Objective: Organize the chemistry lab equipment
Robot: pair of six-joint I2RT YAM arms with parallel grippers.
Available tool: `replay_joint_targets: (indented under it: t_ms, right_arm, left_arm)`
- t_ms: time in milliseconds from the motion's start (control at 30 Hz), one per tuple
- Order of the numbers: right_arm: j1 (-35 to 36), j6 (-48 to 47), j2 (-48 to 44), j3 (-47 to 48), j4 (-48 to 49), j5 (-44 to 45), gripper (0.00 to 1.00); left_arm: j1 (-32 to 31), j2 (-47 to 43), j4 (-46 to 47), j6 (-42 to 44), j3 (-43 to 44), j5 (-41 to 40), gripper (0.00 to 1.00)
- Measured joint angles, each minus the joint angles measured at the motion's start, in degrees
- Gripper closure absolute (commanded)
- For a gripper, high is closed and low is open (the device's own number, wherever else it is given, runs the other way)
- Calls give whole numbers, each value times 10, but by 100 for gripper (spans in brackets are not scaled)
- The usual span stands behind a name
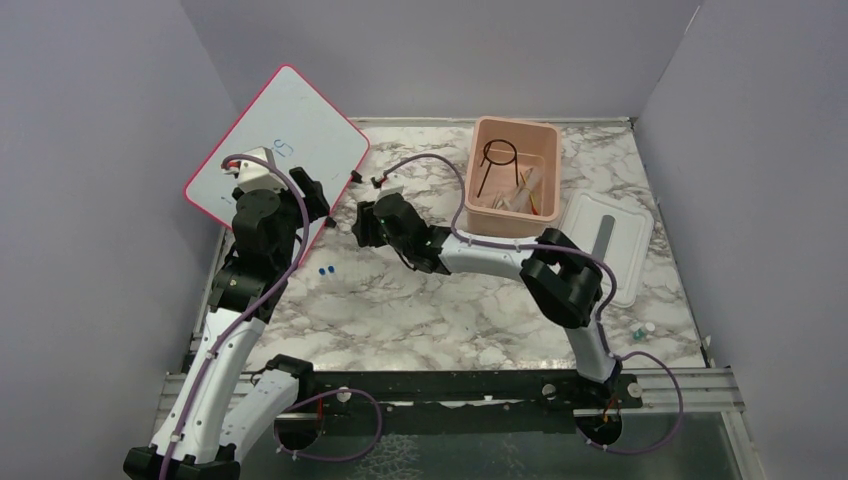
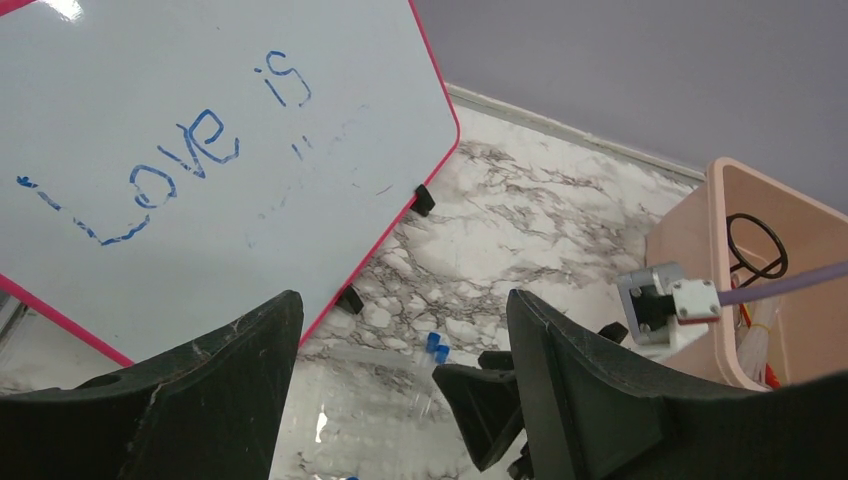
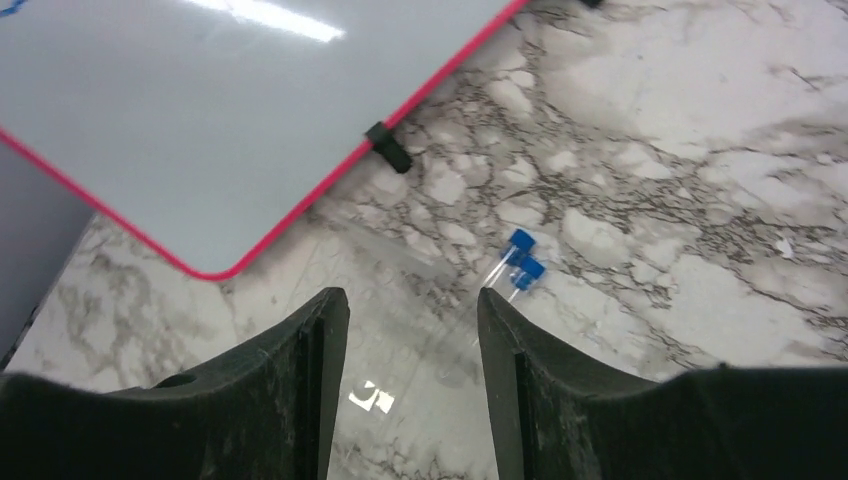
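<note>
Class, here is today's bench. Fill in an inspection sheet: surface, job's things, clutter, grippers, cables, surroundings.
Surface: marbled table, glossy.
Job's things: ring stand and thin rods in the tub; two vials lying on the table by the whiteboard.
Clutter: whiteboard tilted at left, blue writing; lid flat right of tub; small bits at right edge, unidentifiable.
Grippers: left gripper open, empty; right gripper open, empty, near the vials.
Cables: purple cables, looping loose above the table.
Surroundings: plain walls on three sides.

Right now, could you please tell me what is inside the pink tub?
The pink tub holds a black wire ring stand and a pile of thin clear and pale pieces. Whatever lies under that pile is hidden.
</note>
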Motion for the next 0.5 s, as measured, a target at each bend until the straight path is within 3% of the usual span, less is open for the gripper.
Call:
replay_joint_targets:
  t_ms: [267, 500]
  right_arm:
    - [-33, 64, 85, 102, -144, 33, 47]
    - [-34, 64, 127, 128, -187, 28, 52]
  left_arm:
    - [0, 0, 0, 2, 0, 5, 22]
    - [0, 1, 0, 4, 0, 15, 22]
